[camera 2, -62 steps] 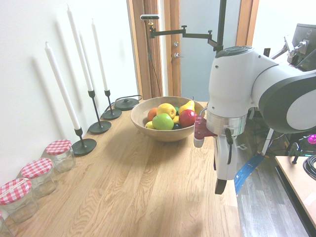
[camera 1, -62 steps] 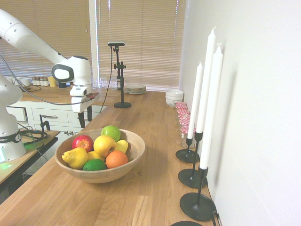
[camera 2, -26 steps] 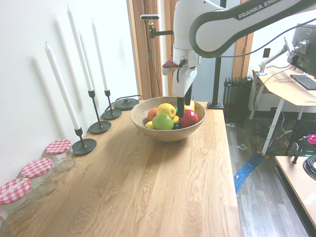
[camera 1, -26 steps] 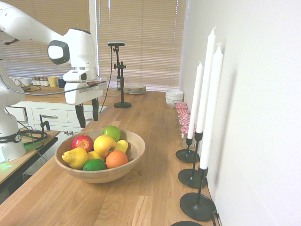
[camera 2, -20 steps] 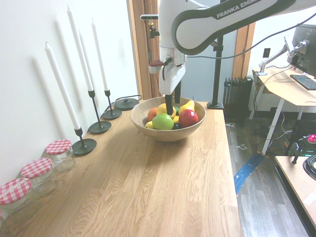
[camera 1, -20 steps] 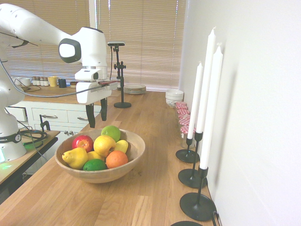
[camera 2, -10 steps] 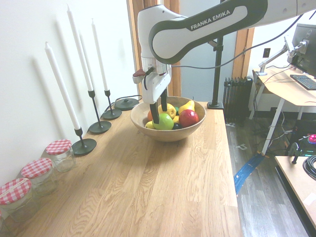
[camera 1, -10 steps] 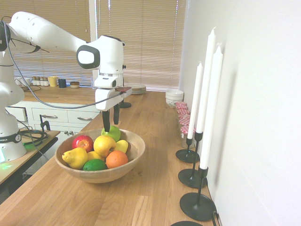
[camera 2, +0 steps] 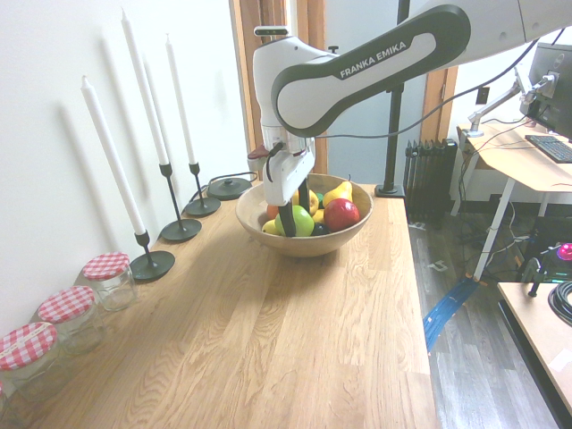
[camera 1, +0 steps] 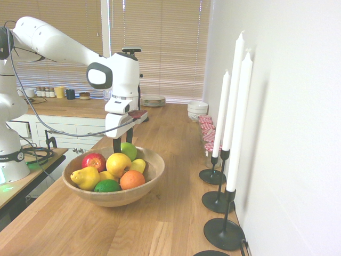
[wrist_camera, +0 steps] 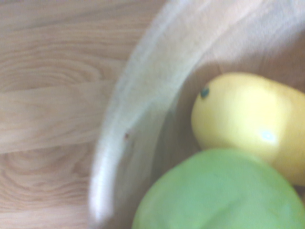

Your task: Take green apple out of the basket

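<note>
**A:** First exterior view has the gripper point(camera 1: 123, 140) pointing straight down at the far side of the basket point(camera 1: 144, 186), one dark finger on each side of the green apple point(camera 1: 128, 150). Fingers look spread wide, not clamped on anything.

**B:** Yeah, same from the second exterior view. The gripper point(camera 2: 294, 214) straddles the green apple point(camera 2: 298, 222), which sits at the near edge of the basket point(camera 2: 308, 244) on that side. Can't tell if the fingers actually touch the skin.

**A:** Apple's definitely in the basket though, tucked against the wall. Wrist view is blurry, but you get the green apple point(wrist_camera: 219, 193) filling the lower part, a yellow fruit point(wrist_camera: 248, 121) right next to it, and the pale basket point(wrist_camera: 124, 143) rim curving past the wooden table point(wrist_camera: 52, 95).

**B:** What else is in there?

**A:** Red apple point(camera 1: 94, 161), yellow apple point(camera 1: 118, 164), orange point(camera 1: 131, 180), a pear point(camera 1: 85, 178) and a dark green lime point(camera 1: 107, 186), all piled toward the camera.

**B:** And along the wall I see three tall white candles point(camera 2: 109, 158) in black holders, plus glass jars point(camera 2: 107, 279) with red checked lids. Both well apart from the basket.
</note>
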Controlling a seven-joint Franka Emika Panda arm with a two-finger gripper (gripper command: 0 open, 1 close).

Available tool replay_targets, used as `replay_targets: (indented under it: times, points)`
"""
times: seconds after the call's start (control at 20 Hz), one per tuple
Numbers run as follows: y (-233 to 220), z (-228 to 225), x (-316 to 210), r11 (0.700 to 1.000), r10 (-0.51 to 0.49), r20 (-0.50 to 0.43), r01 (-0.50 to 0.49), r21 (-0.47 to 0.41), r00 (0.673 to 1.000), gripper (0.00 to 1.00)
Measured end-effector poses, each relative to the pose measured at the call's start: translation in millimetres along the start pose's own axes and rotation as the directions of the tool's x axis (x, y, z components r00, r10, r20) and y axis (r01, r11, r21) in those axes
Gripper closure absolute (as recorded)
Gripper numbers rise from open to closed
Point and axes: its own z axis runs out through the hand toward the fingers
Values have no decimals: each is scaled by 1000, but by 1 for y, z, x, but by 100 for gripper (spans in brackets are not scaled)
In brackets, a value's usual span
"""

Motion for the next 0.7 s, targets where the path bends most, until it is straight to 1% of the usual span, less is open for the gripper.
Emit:
replay_targets:
  times: [0.7]
  points:
    - [14,10,10,1000,-6,-5,6,13,1000,100]
